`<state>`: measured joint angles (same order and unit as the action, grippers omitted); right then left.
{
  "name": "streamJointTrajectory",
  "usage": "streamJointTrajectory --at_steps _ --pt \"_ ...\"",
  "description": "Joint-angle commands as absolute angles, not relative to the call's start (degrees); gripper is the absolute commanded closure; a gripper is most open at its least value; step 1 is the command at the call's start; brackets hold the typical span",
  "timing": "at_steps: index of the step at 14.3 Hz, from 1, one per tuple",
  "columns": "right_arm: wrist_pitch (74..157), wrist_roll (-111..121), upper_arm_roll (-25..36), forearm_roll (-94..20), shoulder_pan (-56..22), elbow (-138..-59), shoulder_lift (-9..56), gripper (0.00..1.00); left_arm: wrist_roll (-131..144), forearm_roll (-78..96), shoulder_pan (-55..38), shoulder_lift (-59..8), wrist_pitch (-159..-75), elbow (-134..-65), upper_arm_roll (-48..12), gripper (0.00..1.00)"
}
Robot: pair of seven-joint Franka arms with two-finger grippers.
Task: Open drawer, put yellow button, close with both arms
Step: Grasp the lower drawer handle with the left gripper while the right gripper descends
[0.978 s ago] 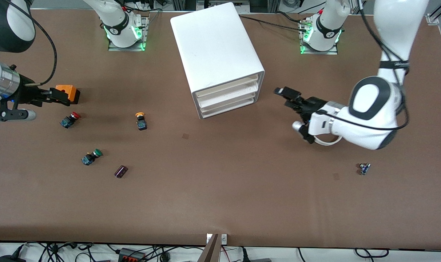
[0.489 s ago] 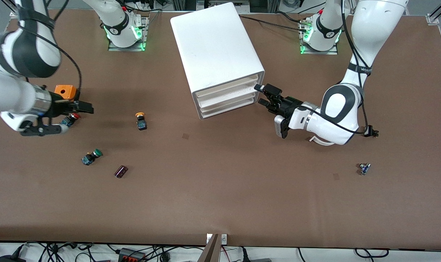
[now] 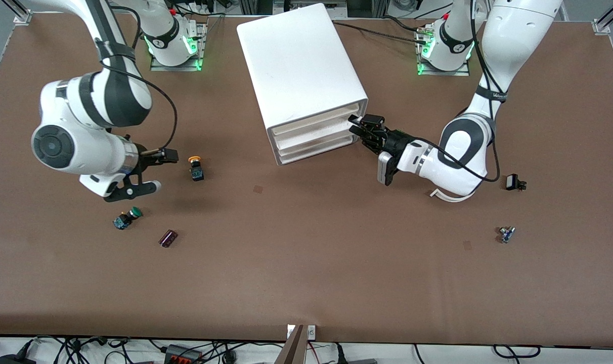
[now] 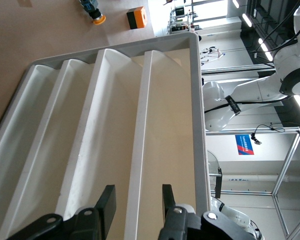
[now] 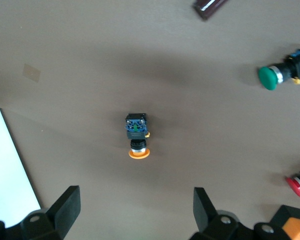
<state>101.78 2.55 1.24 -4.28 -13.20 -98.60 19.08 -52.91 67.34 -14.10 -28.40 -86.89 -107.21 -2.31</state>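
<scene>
The white cabinet point(image 3: 301, 65) stands in the middle of the table with all its drawers shut. My left gripper point(image 3: 361, 129) is at the front corner of the top drawer point(image 3: 316, 117). In the left wrist view the left gripper point(image 4: 137, 192) is open and straddles that drawer's front lip point(image 4: 140, 150), with a gap on each side. The yellow button point(image 3: 195, 168) lies on its side on the table toward the right arm's end. My right gripper point(image 3: 161, 171) hovers beside it, wide open and holding nothing. The right wrist view shows the yellow button point(image 5: 136, 135) ahead of the right gripper point(image 5: 135, 197).
A green button point(image 3: 128, 217) and a dark purple part point(image 3: 168, 238) lie nearer the front camera than the yellow one. A red button point(image 5: 296, 182) and an orange box point(image 5: 295, 225) lie beside the right gripper. Two small parts point(image 3: 507, 234) point(image 3: 514, 182) lie toward the left arm's end.
My left gripper has moved in to the cabinet's front and narrowed around the top drawer's lip. My right arm has swung from the table's end to beside the yellow button.
</scene>
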Motion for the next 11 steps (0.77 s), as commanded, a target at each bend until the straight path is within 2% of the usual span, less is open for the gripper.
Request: streamJointTrajectory --at_steps 1,5,9,10,11 --pt "105.8 2.2 1.58 -4.57 -14.5 -102.2 18.98 0.0 -59.13 70.48 -14.5 -28.3 -89.72 -110.99 -3.25 0.56" --pt "110.99 1.58 1.49 -4.48 -15.29 -107.39 19.59 0.0 -59.77 72.68 -15.29 -28.3 -90.18 -113.11 -4.48 0.6" --pt "113.11 -1.57 1.58 -4.22 -18.19 -108.46 23.01 0.0 -59.77 73.3 -15.29 -28.13 -90.26 -114.87 -5.54 0.61" --pt "114.07 -2.02 1.58 -4.13 -18.72 -109.07 23.55 0.0 -59.77 73.3 -15.21 -28.13 -90.18 -114.87 -5.54 0.65" --pt "116.26 -2.02 1.58 -4.04 -18.81 -110.46 23.55 0.0 -59.85 73.21 -15.21 -28.13 -90.09 -114.87 -5.54 0.78"
